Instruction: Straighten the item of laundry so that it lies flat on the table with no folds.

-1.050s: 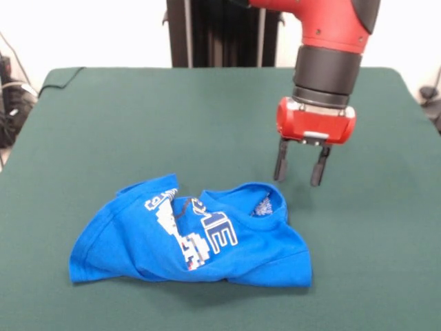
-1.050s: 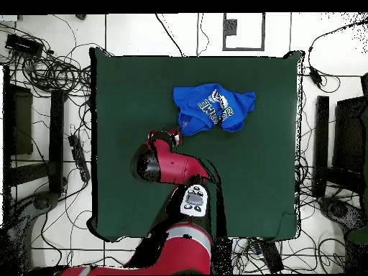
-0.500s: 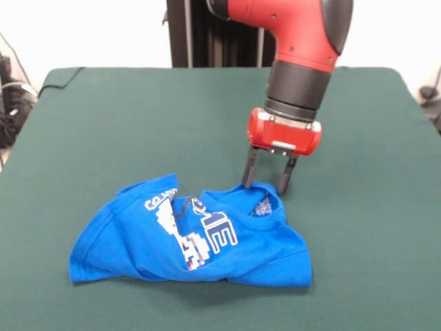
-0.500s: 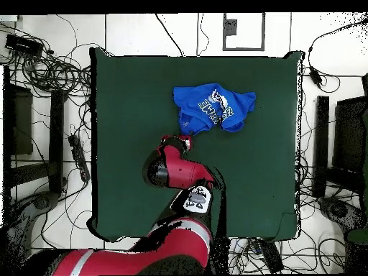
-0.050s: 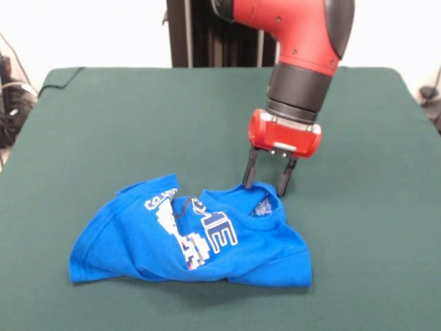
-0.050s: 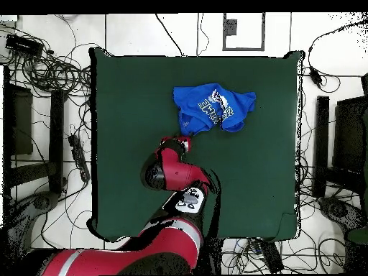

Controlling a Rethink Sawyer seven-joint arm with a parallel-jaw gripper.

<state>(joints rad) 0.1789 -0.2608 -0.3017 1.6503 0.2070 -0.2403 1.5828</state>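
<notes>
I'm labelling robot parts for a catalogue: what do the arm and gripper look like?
The arm is glossy red with a dark grey end cap and a black cylindrical wrist. The gripper has a boxy red body and two thin black fingers.

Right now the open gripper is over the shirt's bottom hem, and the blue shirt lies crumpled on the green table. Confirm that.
Not quite. The front view shows the open gripper at the collar end of the blue shirt, by the neck opening, not over the bottom hem. The rest holds: the shirt lies crumpled and folded on the green table.
</notes>
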